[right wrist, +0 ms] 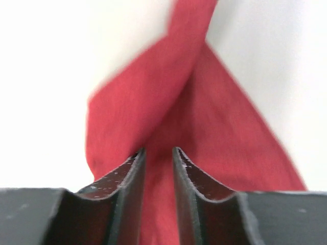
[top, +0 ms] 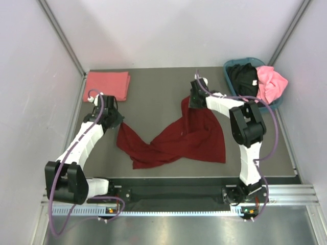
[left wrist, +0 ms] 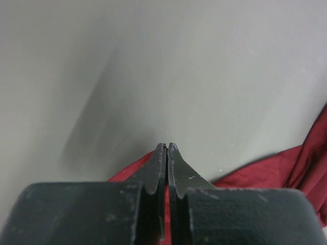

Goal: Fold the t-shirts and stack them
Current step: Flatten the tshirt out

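T-shirt [top: 179,138], maroon: L gripper [left wrist: 166,146] pinches one corner; R gripper [right wrist: 158,151] is letting go of another.

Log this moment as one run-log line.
maroon t-shirt: twisted, unfolded | left gripper: shut on it | right gripper: opening, letting go of it | salmon-pink t-shirt: folded, far left

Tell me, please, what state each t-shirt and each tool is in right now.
maroon t-shirt: unfolded, twisted, on the table, gripped at one end
salmon-pink t-shirt: folded, far left corner
black t-shirt: crumpled in the basket
bright pink t-shirt: crumpled, draped over the basket rim
left tool: shut on the maroon t-shirt
right tool: opening, letting go of the maroon t-shirt
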Robot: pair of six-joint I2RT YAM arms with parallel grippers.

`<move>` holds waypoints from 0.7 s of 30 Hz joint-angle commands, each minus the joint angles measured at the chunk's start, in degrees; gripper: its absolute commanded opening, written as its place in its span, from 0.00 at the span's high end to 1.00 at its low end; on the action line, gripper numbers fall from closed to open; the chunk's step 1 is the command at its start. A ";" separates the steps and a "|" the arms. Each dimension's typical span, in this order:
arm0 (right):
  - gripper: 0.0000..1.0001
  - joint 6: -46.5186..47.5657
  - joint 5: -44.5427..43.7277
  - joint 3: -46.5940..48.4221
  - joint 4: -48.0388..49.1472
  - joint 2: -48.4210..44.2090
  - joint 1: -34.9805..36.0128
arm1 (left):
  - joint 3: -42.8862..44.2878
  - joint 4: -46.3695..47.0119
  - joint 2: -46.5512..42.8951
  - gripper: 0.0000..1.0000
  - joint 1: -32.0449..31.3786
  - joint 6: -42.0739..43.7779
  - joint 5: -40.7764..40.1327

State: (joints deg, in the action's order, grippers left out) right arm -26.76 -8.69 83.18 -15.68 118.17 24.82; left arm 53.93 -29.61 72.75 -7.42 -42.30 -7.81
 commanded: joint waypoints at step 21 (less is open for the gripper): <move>0.52 -48.28 -8.71 -38.07 -34.94 -47.67 0.23 | -4.63 8.07 -6.93 1.00 0.92 1.96 12.82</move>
State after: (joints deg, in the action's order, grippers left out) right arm -63.40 -16.43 48.99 -47.79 74.43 24.49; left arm 49.10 -25.43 66.24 -6.83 -41.71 2.22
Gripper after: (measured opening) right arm 0.483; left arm 0.021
